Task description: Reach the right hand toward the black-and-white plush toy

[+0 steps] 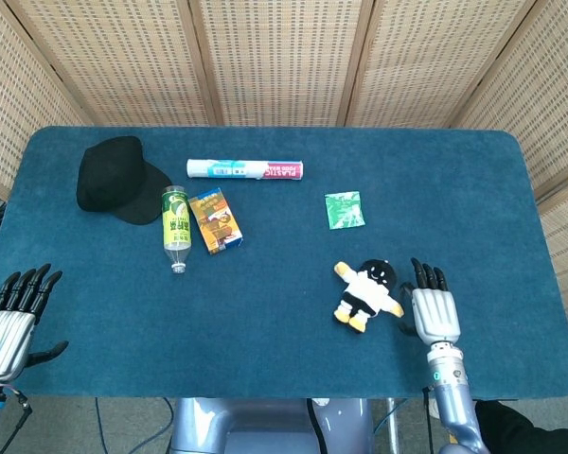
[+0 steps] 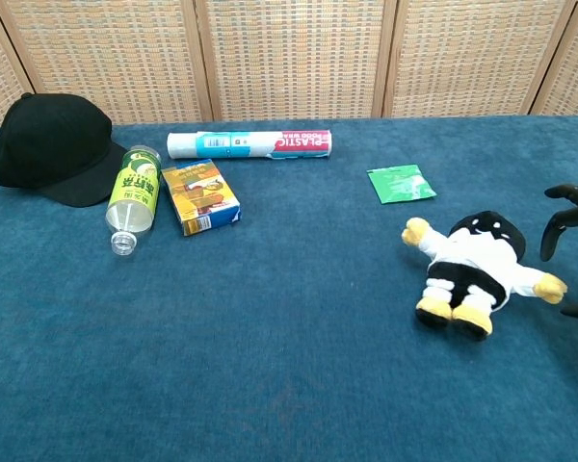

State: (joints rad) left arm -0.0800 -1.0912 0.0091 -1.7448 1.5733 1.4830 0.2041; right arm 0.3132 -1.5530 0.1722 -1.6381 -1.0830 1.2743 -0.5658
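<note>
The black-and-white plush toy (image 1: 367, 292) (image 2: 482, 265) with yellow hands and feet lies on its back on the blue table, right of centre. My right hand (image 1: 434, 308) (image 2: 570, 231) hovers just to the toy's right, fingers spread and holding nothing; its thumb comes close to the toy's yellow hand, and I cannot tell if they touch. In the chest view only its dark fingertips show at the right edge. My left hand (image 1: 11, 318) stays open at the table's near left corner, far from the toy.
A green packet (image 1: 345, 209) lies beyond the toy. Further left are a rolled plastic-bag pack (image 1: 244, 169), an orange carton (image 1: 215, 220), a green-labelled bottle (image 1: 175, 227) and a black cap (image 1: 116, 178). Wicker screens stand behind the table (image 1: 265, 312).
</note>
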